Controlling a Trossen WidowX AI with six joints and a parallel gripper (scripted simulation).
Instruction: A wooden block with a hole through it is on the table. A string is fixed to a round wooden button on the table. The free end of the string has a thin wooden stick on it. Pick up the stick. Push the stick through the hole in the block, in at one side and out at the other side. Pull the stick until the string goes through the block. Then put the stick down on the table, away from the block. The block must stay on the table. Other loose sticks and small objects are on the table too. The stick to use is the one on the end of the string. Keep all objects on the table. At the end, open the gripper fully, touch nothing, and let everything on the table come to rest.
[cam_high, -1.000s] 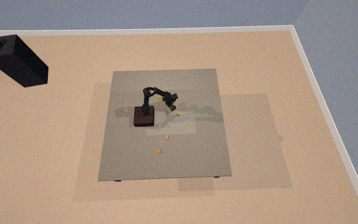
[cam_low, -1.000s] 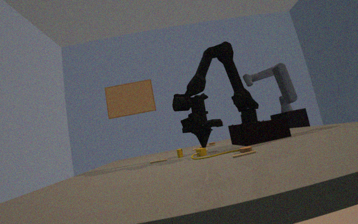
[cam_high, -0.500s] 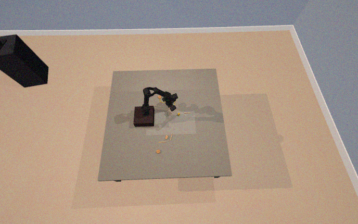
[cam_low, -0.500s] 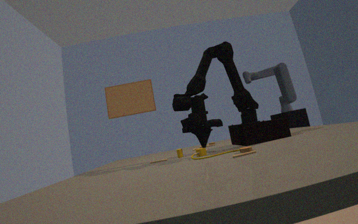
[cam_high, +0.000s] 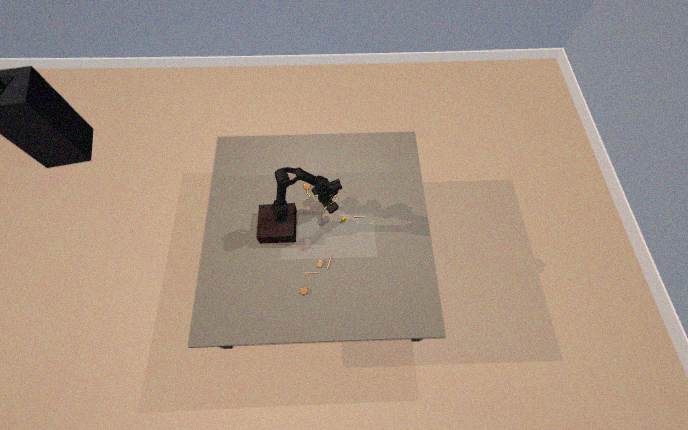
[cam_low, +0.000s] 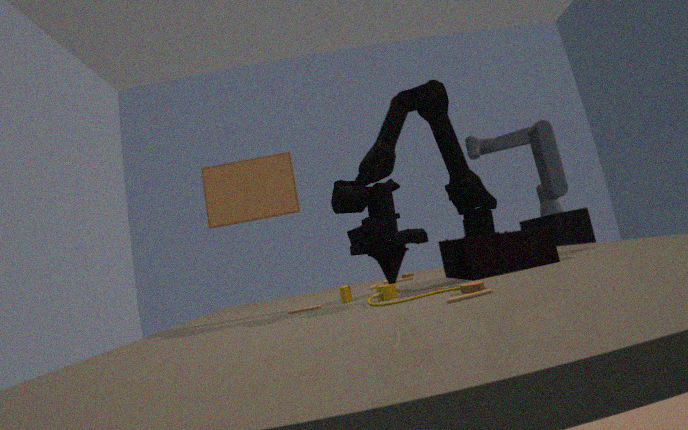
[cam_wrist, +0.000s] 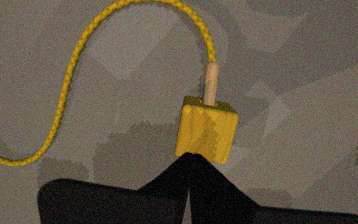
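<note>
The yellow block (cam_low: 387, 290) (cam_wrist: 207, 131) stands on the table. The string's wooden stick (cam_wrist: 211, 85) sits in the hole at the block's far side in the wrist view, with its string end sticking out. Its other end is hidden by the block and fingers. The yellow string (cam_wrist: 64, 95) (cam_low: 416, 298) curves back from the stick to the round wooden button (cam_low: 472, 287) (cam_high: 306, 186). My gripper (cam_wrist: 191, 160) (cam_low: 390, 281) is shut, with nothing visible between the fingertips. The tips are at the block's near side in the wrist view; contact cannot be told.
A small yellow object (cam_high: 343, 219) (cam_low: 345, 294) stands near a loose stick (cam_high: 358, 217) (cam_low: 304, 309). Another stick (cam_low: 469, 296) lies beside the button. Farther off lie a small wooden piece (cam_high: 320, 263), two sticks (cam_high: 328, 263) (cam_high: 311, 272) and a round disc (cam_high: 303, 290).
</note>
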